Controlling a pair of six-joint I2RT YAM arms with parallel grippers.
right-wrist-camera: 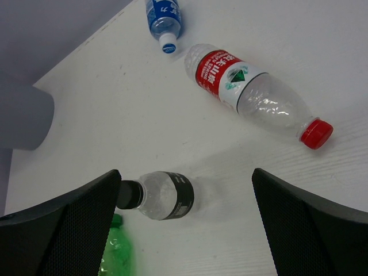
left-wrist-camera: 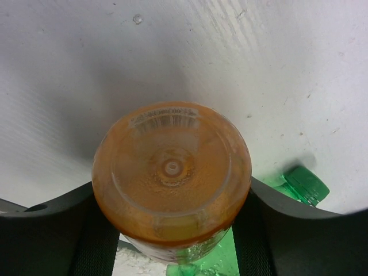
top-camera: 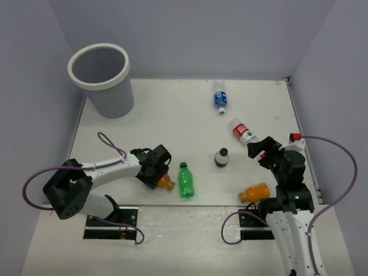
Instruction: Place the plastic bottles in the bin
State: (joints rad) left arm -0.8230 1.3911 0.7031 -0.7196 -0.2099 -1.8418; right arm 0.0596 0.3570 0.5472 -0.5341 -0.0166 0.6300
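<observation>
My left gripper (top-camera: 154,172) is shut on an orange bottle (top-camera: 166,183) low over the table; in the left wrist view the bottle's base (left-wrist-camera: 171,172) fills the gap between the black fingers (left-wrist-camera: 54,224). A green bottle (top-camera: 186,181) lies just right of it. My right gripper (top-camera: 261,148) is open and empty above the table. A dark-labelled bottle (right-wrist-camera: 164,195) shows between its fingers (right-wrist-camera: 69,218). A red-label bottle (top-camera: 242,131), a blue-label bottle (top-camera: 219,98) and a second orange bottle (top-camera: 256,192) lie on the table. The bin (top-camera: 99,77) stands at the far left.
The bin's grey wall (right-wrist-camera: 23,118) shows at the left of the right wrist view. The red-label (right-wrist-camera: 247,92), blue-label (right-wrist-camera: 164,20) and green (right-wrist-camera: 118,253) bottles also show there. Grey walls close the table's back and sides. Purple cables loop beside both arm bases.
</observation>
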